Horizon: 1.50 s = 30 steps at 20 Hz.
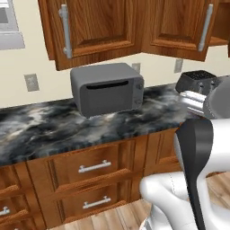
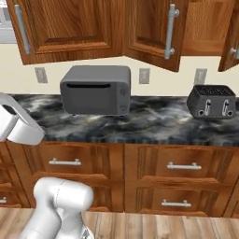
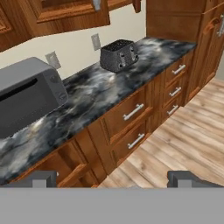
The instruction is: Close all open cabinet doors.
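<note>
Reddish-brown upper cabinet doors hang above the counter. The left door [image 1: 96, 27] [image 2: 65, 25] stands out from the wall, slightly ajar. The middle door [image 2: 154, 28] [image 1: 179, 24] is swung outward with bare shelf space [image 2: 207, 28] showing behind it. At the far right another door's edge [image 2: 231, 42] also stands open. My gripper [image 3: 116, 181] is open with nothing between its fingertips [image 3: 43, 178]. It sits above counter height, looking down along the countertop and drawers, well below the doors.
On the black marble counter [image 2: 154, 121] stand a grey toaster oven [image 1: 108, 90] [image 2: 95, 88] [image 3: 26, 96] and a black toaster [image 2: 212, 100] [image 3: 117, 54]. Drawer fronts [image 2: 184, 165] line the base. A tall wooden cabinet [image 3: 210, 52] ends the counter. Wood floor [image 3: 175, 144] lies below.
</note>
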Tool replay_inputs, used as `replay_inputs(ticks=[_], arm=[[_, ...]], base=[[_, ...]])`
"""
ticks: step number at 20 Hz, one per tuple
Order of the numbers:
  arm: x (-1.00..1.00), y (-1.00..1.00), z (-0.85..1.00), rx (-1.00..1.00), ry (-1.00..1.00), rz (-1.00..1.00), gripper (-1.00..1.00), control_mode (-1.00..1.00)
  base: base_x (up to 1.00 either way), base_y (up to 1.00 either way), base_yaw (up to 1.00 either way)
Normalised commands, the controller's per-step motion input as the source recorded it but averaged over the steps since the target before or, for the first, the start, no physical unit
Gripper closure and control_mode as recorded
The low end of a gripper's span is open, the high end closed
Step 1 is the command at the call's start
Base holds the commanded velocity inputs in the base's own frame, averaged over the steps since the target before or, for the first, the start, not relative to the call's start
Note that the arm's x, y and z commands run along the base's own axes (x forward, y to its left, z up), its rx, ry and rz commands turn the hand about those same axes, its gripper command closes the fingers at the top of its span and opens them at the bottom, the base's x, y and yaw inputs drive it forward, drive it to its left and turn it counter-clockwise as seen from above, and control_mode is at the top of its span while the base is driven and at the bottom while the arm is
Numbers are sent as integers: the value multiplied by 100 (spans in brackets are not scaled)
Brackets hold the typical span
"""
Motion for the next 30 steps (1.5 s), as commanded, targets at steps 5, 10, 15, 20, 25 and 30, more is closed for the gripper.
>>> replay_inputs(ticks=[5, 10, 15, 20, 25, 30], arm=[[0, 0, 0, 0, 0, 0, -100, 100], [0, 0, 0, 0, 0, 0, -100, 100], [0, 0, 0, 0, 0, 0, -100, 100], [0, 0, 0, 0, 0, 0, -100, 100], [0, 0, 0, 0, 0, 0, -100, 100], [0, 0, 0, 0, 0, 0, -100, 100]], base=[[20, 36, 23], [18, 5, 27], [30, 7, 31], [64, 1, 32], [68, -1, 16], [56, 0, 6]])
